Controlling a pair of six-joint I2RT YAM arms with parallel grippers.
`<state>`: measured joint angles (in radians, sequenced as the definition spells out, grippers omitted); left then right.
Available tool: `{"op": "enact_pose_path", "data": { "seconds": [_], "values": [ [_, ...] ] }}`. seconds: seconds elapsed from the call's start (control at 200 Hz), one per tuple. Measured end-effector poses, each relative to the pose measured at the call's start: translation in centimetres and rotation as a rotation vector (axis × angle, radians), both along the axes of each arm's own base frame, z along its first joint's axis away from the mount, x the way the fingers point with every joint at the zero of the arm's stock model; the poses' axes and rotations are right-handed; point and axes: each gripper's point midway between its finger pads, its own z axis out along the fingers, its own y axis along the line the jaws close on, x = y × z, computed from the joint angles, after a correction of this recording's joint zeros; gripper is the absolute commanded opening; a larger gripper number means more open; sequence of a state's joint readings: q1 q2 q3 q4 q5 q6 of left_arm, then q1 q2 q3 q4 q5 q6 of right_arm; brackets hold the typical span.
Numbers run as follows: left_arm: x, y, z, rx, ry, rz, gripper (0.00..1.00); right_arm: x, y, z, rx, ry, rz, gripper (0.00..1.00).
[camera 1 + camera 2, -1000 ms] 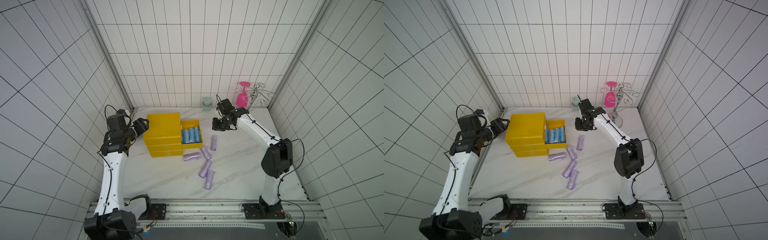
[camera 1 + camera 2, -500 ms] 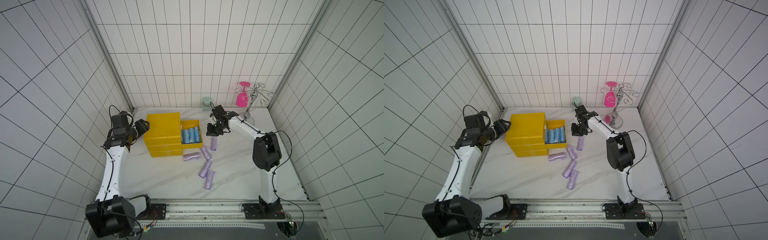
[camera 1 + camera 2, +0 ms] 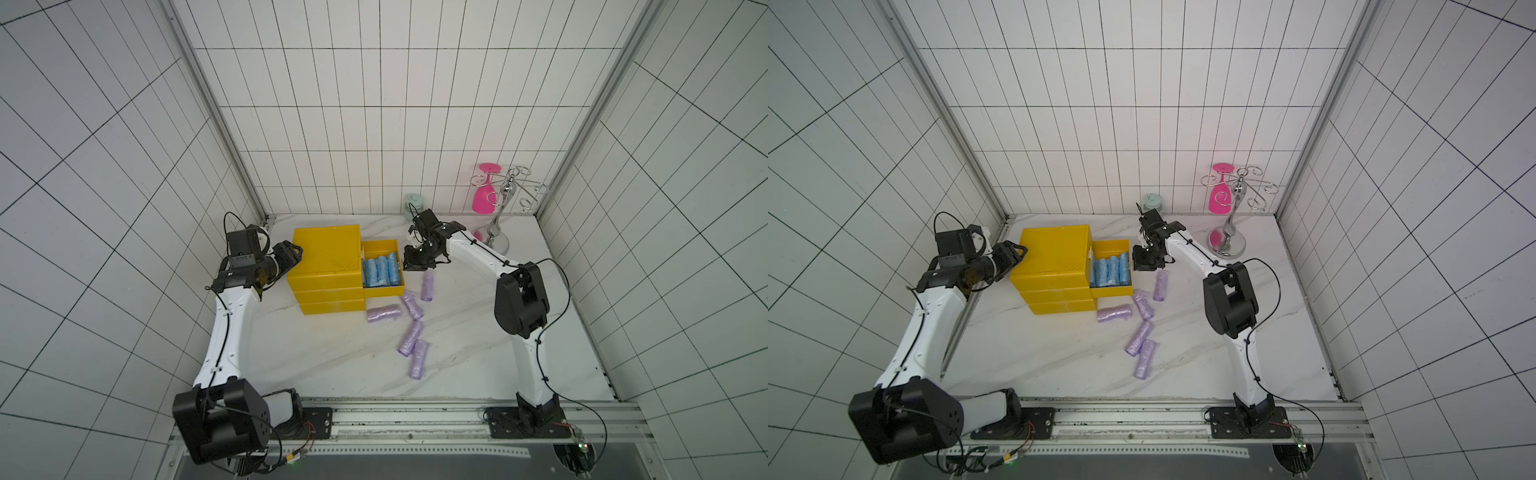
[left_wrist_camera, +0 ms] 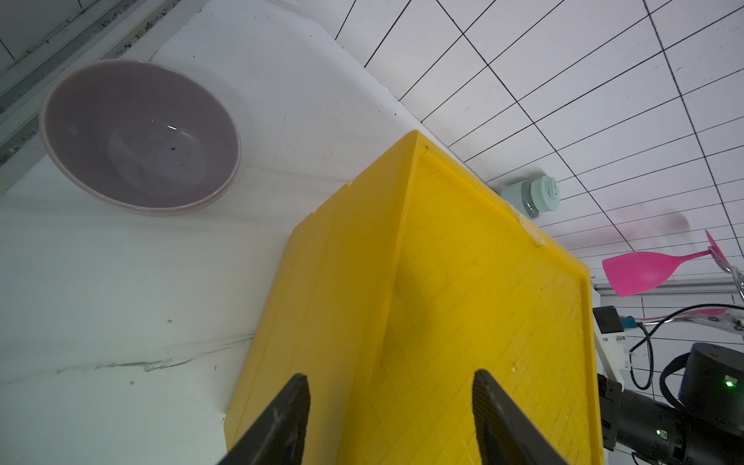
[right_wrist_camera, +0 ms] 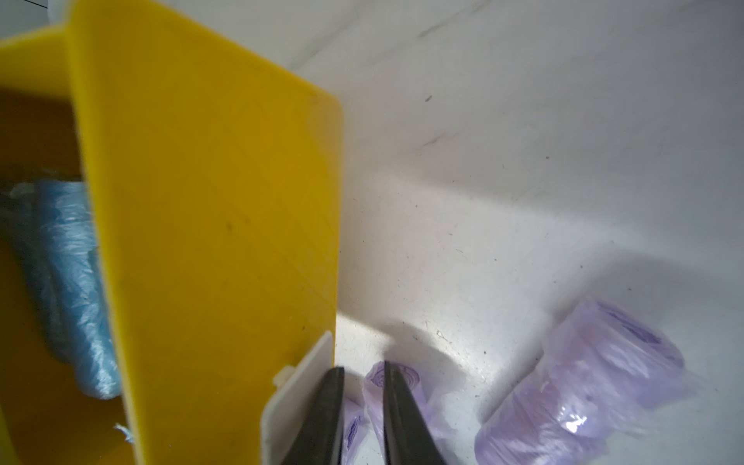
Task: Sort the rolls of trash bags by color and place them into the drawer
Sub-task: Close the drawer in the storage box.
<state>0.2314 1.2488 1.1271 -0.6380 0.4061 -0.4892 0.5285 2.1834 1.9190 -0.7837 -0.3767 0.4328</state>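
Right tool [image 5: 362,370], narrowly parted and empty, beside the handle [image 5: 300,386] of the open drawer [image 3: 397,247]. Left tool [image 4: 388,386], released, at the cabinet [image 3: 328,249]. Blue rolls [image 3: 379,270] lie inside, lilac rolls [image 3: 427,286] on the bench [image 3: 332,353]. An off-centre push may jam the drawer.

Pale green jar [image 3: 413,204], centre of both top views, by the back wall. Pink glass [image 3: 484,195] hung inverted on chrome rack [image 3: 496,240], right of it. Lilac bowl [image 4: 80,120], left wrist view.
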Motion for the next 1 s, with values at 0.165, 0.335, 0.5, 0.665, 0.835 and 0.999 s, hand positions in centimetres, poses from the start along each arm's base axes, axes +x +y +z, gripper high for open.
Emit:
{"op": "enact_pose_path", "data": {
  "seconds": [0.165, 0.335, 0.5, 0.665, 0.835, 0.999],
  "values": [
    [0.3, -0.8, 0.1, 0.000, -0.010, -0.024, 0.64, 0.1, 1.4, 0.2, 0.005, 0.000, 0.015, 0.22],
    [0.4, -0.9, 0.1, 0.011, -0.009, -0.021, 0.64, -0.3, 3.7, 0.8, 0.030, -0.004, 0.047, 0.22],
    [0.4, -0.9, 0.0, 0.018, -0.010, -0.020, 0.64, -0.7, 6.7, 1.6, 0.079, -0.009, 0.090, 0.23],
    [0.5, -1.0, 0.0, 0.021, -0.010, -0.019, 0.64, -1.4, 9.0, 1.6, 0.112, 0.008, 0.123, 0.23],
    [0.5, -0.9, 0.0, 0.019, -0.010, -0.016, 0.64, -2.2, 10.5, 1.4, 0.130, 0.029, 0.152, 0.22],
    [0.5, -0.9, 0.0, 0.015, -0.011, -0.014, 0.64, -2.8, 11.4, 1.9, 0.145, 0.033, 0.167, 0.23]
  ]
}}
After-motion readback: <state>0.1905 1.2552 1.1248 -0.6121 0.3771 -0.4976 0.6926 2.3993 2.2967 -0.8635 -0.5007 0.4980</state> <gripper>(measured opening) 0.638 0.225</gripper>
